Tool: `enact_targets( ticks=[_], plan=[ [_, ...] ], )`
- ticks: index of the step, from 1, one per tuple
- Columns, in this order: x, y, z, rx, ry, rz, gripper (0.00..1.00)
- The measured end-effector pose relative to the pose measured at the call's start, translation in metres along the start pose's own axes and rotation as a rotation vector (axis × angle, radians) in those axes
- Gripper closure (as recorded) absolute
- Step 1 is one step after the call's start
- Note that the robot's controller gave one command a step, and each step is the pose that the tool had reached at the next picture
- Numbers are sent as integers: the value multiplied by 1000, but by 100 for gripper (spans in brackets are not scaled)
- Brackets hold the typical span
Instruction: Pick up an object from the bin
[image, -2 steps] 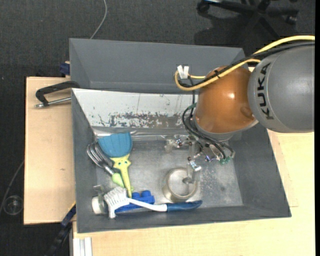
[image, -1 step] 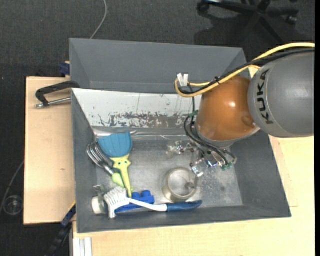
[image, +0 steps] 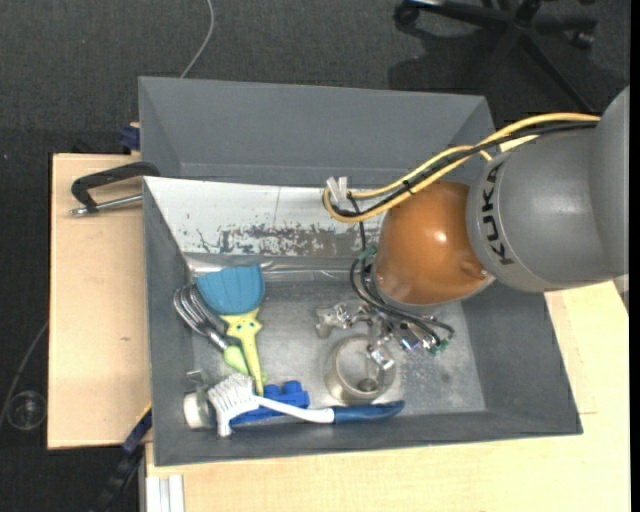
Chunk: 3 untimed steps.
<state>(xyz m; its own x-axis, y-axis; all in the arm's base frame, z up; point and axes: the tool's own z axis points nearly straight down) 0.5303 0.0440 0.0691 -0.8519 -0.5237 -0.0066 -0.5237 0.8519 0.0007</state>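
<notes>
The thick grey metal arm (image: 560, 215) comes in from the right, its last link turned downward. A glossy orange dome-shaped cover (image: 430, 250) encloses the wrist. Yellow and black cables (image: 440, 170) run along the arm's upper side and curl in at the cover's left. Beneath the cover, the small metal hand (image: 380, 345) points straight down.

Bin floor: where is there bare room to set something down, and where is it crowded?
Bare: the floor patch between the yellow-handled brush and the round cup, and the floor at the view's right, beyond the gripper. Crowded: the left side and front edge, with the wire tool and blue-handled brush.
</notes>
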Motion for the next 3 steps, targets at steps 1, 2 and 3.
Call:
enact_targets(
  ticks=[1, 2, 3],
  plan=[
    [-6, -5, -3, 4, -12, -61, 100],
    [-6, -5, -3, 4, -12, -61, 100],
    [-5, -4, -6, 3, -11, -61, 100]
  ],
)
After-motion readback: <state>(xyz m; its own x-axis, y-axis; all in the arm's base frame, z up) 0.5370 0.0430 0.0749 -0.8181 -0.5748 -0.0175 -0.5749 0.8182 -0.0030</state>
